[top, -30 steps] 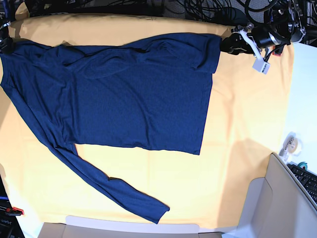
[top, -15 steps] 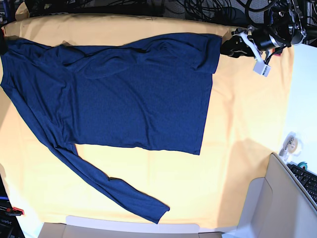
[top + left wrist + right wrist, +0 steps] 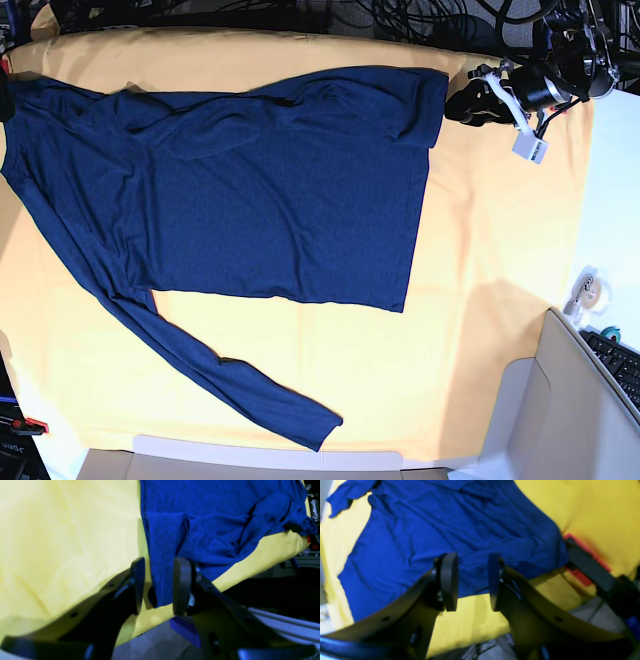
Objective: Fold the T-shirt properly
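Note:
The dark navy T-shirt [image 3: 270, 190] lies spread on the yellow-orange cloth [image 3: 500, 250], with one long sleeve [image 3: 230, 385] trailing toward the front edge. My left gripper [image 3: 468, 100] hovers open just right of the shirt's far right corner. In the left wrist view that gripper [image 3: 159, 562] has the hem corner [image 3: 160, 590] showing in the gap between its fingers, ungripped. My right gripper [image 3: 472, 557] is open above the T-shirt [image 3: 445, 530] near the table edge, with nothing between its fingers. It shows partly at the left edge of the base view.
A tape roll [image 3: 590, 292], a keyboard [image 3: 620, 365] and a grey box [image 3: 560, 400] sit at the right. Cables [image 3: 400, 20] run along the back. A red-and-black clamp [image 3: 585, 565] sits at the table edge beside the shirt.
The right gripper let go of the shirt's left end and rose a little at the left edge of the base view. The left gripper drew back a little from the shirt's corner.

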{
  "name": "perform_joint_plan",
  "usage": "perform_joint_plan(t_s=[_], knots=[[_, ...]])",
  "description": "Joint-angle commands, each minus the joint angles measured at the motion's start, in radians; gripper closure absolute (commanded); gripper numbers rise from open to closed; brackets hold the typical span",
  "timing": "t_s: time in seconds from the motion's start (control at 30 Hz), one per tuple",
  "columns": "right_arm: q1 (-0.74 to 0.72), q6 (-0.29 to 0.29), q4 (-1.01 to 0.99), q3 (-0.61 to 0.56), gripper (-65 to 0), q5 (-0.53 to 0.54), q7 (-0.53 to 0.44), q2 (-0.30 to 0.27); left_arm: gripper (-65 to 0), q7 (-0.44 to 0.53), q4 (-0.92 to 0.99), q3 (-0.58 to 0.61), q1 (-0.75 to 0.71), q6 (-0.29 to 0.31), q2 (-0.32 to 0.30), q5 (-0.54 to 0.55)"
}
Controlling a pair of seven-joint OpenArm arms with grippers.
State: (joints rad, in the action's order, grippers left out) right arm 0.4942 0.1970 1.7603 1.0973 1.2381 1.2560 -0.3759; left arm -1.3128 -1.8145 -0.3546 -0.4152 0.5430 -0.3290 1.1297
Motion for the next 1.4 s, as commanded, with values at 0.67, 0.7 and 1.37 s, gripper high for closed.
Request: perform_joint_plan(t_s=[0.67,0.7,1.37], knots=[[-0.136,0.009,0.186,0.008,-20.0,0.013,-0.020,0.239,-18.4,0.009,-0.014,-0.088,0.129,0.010,-0.189,0.019],[-0.162,0.022,0.184,0.008,-20.0,-0.001,-0.020,0.245,-18.4,0.008,-0.014,-0.087,0.144,0.012,-0.200,0.019],[-0.701,0.236,-0.260,-0.345,-20.0,-0.407,-0.019,0.015,-18.6,-0.004,0.114,-0.085,0.358,-0.051,-0.127,0.017]])
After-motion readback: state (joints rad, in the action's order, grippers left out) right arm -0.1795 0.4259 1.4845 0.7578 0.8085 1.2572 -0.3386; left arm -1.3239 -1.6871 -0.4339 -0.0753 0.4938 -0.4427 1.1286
